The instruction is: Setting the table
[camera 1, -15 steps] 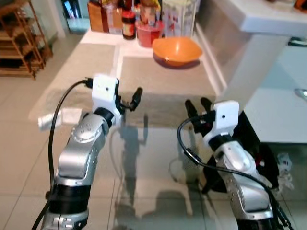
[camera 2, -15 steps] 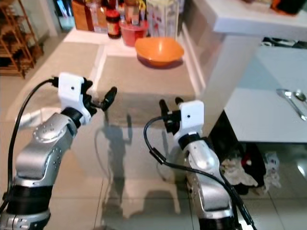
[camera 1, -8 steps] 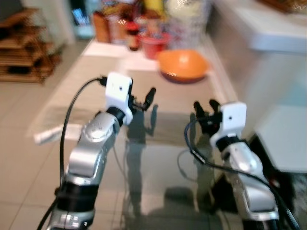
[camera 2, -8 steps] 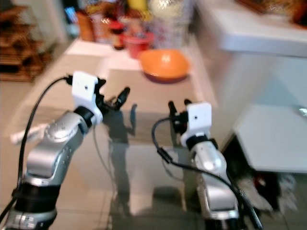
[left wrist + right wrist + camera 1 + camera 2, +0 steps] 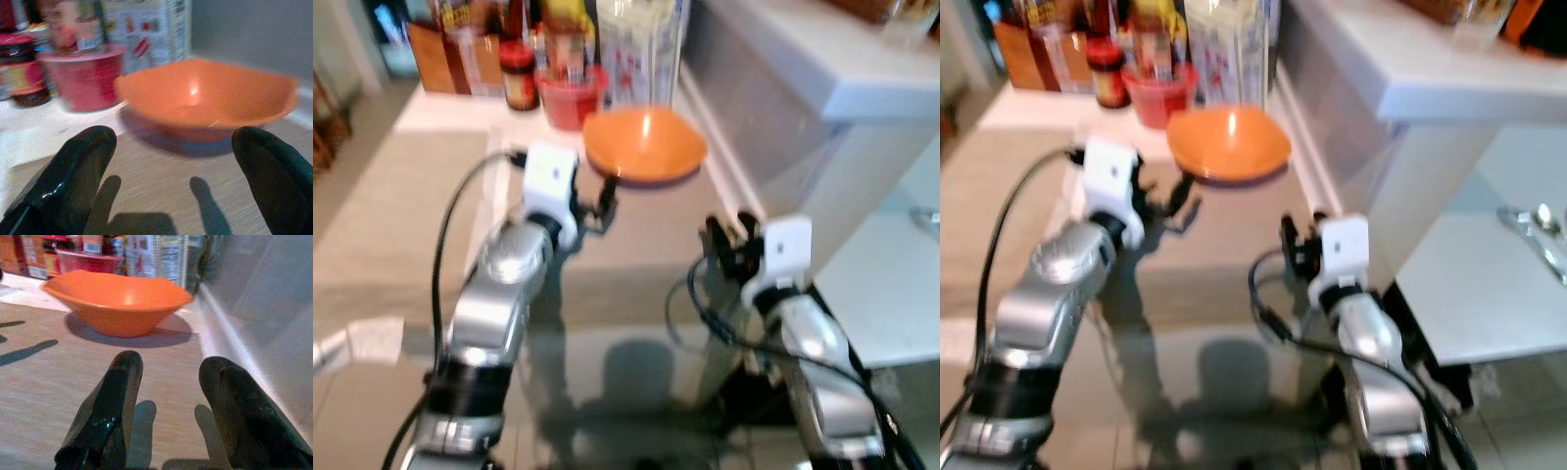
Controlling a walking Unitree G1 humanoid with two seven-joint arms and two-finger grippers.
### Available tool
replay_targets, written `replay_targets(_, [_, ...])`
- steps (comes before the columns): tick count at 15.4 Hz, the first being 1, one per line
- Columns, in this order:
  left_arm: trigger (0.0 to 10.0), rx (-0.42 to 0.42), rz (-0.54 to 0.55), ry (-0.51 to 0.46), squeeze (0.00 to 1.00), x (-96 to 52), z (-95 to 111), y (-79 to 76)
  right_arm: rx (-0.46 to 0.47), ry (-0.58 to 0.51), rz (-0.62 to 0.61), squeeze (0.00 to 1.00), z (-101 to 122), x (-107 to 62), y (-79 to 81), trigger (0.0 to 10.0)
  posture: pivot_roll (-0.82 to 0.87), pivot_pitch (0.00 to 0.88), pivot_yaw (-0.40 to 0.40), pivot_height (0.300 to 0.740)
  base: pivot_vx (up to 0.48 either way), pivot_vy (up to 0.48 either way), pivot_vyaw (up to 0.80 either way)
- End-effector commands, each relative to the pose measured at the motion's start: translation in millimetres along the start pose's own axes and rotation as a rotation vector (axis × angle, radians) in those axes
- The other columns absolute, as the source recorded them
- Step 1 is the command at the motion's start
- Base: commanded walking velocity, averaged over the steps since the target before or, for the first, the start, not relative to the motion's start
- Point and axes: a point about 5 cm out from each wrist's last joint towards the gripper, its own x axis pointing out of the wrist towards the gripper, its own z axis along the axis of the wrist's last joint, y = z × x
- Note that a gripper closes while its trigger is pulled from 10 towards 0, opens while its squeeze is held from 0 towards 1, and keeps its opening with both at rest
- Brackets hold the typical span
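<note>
Left wrist view: left gripper (image 5: 171, 161) fingers spread wide, empty, just short of orange bowl (image 5: 208, 100). Bowl on far tabletop (image 5: 646, 225), near red tub (image 5: 570, 96). Right gripper (image 5: 168, 406) slightly parted, empty, nearer.

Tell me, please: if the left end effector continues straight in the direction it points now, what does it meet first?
Most likely the orange bowl: it sits directly ahead between the open fingers of the left end effector, with bare mat between them.
</note>
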Motion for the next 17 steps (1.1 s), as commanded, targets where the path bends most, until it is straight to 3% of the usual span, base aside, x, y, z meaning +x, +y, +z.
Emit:
replay_targets(1, [10.0, 0.003, 0.022, 0.0, 0.0, 1.1, 1.7, 4.4, -0.007, -0.018, 0.024, 0.0, 5.5, 1.4, 3.6, 10.0, -0.03, 0.0, -0.047, 0.736, 0.0, 0.0, 0.0])
replay_targets(6, [10.0, -0.142, 0.048, 0.027, 0.0, 26.6, 17.0, 16.3, -0.003, -0.02, 0.036, 0.0, 6.2, 2.7, 5.7, 10.0, -0.03, 0.004, -0.049, 0.736, 0.0, 0.0, 0.0])
replay_targets(10, [10.0, -0.459, 0.012, 0.143, 0.0, 64.5, 25.1, 17.7, 0.001, -0.015, 0.041, 0.0, 6.0, 0.3, 7.0, 10.0, -0.06, 0.009, -0.039, 0.736, 0.0, 0.0, 0.0])
replay_targets(14, [10.0, -0.615, -0.001, 0.196, 0.0, 85.4, 31.1, 9.7, -0.001, -0.005, 0.026, 0.0, 5.6, -6.6, 5.5, 10.0, -0.1, 0.018, -0.027, 0.736, 0.0, 0.0, 0.0])
replay_targets(17, [10.0, -0.707, -0.048, 0.228, 0.0, 92.7, 32.7, -6.3, -0.002, 0.001, 0.011, 0.0, 5.0, -10.4, 4.1, 10.0, -0.12, 0.018, -0.015, 0.736, 0.0, 0.0, 0.0])
